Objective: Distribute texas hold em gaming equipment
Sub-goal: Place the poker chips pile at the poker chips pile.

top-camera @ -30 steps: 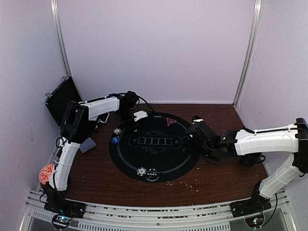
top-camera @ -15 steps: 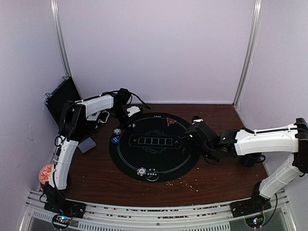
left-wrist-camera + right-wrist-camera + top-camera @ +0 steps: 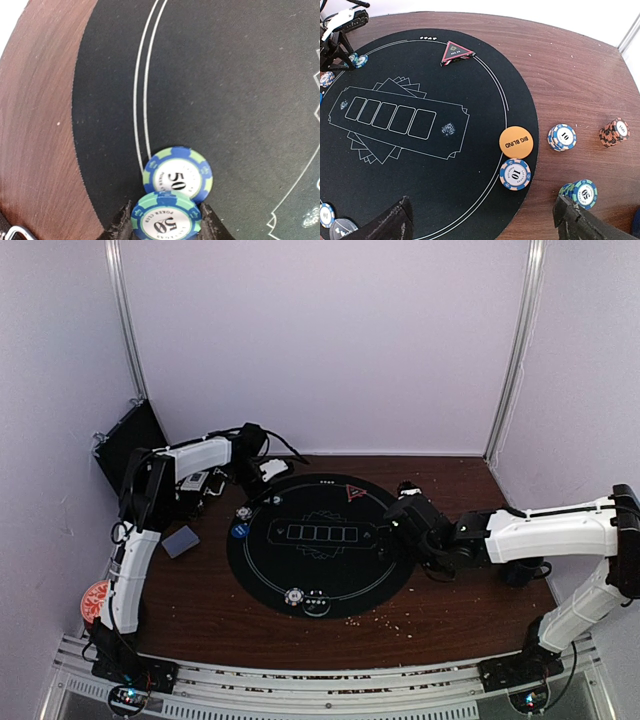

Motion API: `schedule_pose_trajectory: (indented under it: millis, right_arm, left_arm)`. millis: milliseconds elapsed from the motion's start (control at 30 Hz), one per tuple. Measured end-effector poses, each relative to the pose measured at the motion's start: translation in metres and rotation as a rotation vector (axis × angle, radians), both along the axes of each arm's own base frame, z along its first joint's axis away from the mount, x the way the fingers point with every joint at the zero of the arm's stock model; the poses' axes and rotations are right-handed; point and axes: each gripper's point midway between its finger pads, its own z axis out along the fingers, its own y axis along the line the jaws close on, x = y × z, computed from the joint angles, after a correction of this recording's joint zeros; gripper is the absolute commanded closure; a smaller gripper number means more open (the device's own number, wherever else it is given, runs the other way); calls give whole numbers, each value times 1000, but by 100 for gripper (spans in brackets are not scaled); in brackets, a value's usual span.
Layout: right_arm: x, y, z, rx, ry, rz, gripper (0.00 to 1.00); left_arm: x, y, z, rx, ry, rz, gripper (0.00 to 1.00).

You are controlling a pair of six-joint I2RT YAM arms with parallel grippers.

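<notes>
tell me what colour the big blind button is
The big blind button is orange with dark lettering, clearest in the right wrist view.

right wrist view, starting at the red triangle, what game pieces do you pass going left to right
triangle marker → big blind button → blue-white stack → orange-black stack. Left out: the 10 chip shares the button's column, and the teal stack overlaps the blue-white one sideways.

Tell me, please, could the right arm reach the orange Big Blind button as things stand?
Probably yes: the right pincer is open, and the orange button lies uncovered ahead of it.
</notes>
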Motion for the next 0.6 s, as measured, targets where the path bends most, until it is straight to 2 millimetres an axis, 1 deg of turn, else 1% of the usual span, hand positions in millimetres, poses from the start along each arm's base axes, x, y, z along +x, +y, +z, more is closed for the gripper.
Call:
schedule_pose_trajectory:
  millis: [167,267,433,600]
  right_arm:
    - [0,0,0,-2,-1,-2,1]
    - [0,0,0,-2,-2,-2,1]
    - [1,0,-1,-9,0,-4,1]
    - [0,1,-2,-13,-1,0,1]
  left_arm:
    - [-1,-7,3,-48,-6,-14,91]
    - [3,-12,8,-76,-27,-18,91]
    - [5,-16,11,-84,-43,-21,90]
    - [9,-20,18,-92,-61,-25,88]
